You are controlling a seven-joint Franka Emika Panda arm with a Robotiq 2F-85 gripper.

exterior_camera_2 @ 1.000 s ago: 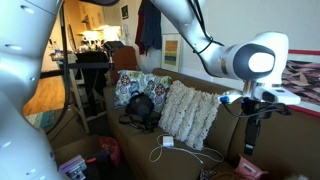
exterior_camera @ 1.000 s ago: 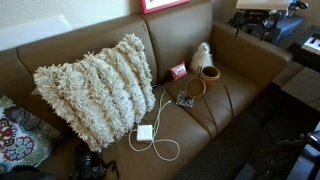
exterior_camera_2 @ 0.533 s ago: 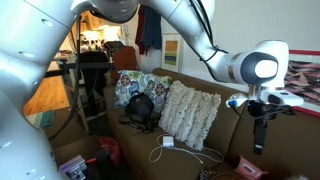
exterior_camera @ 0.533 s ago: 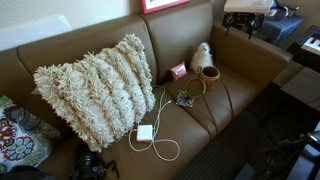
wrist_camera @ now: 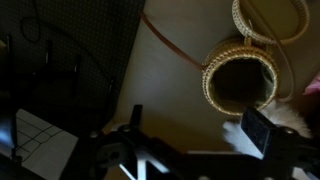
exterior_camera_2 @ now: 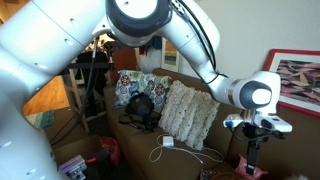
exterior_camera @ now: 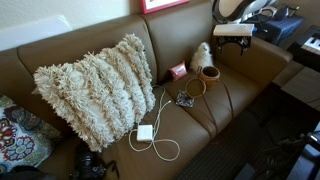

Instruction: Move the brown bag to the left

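The job has hardly got going: this is the approach, with the gripper (exterior_camera: 241,48) hanging in the air above the arm end of the brown leather couch (exterior_camera: 120,30), its jaws spread as wide as they go and nothing between them. The brown bag (exterior_camera: 209,73) sits untouched on the seat cushion near the backrest, just beside a white fluffy plush toy (exterior_camera: 201,54) behind it and near a small pink box (exterior_camera: 178,71), well apart from the big shaggy pillow (exterior_camera: 98,88). It stands upright, its dark mouth facing the ceiling, which the wrist view confirms by looking almost straight down into it (wrist_camera: 240,85). Being round, it has no real long axis across the cushion; its only axis runs up and down, and the round open lid lies flat on the cushion to the left of the bag. I would say the next move calls for coming down over the rim, one finger inside the mouth and one outside, or else onto the lid, then closing before shifting it leftward. A white charger cable (exterior_camera: 160,120) trails nearby and could snag.
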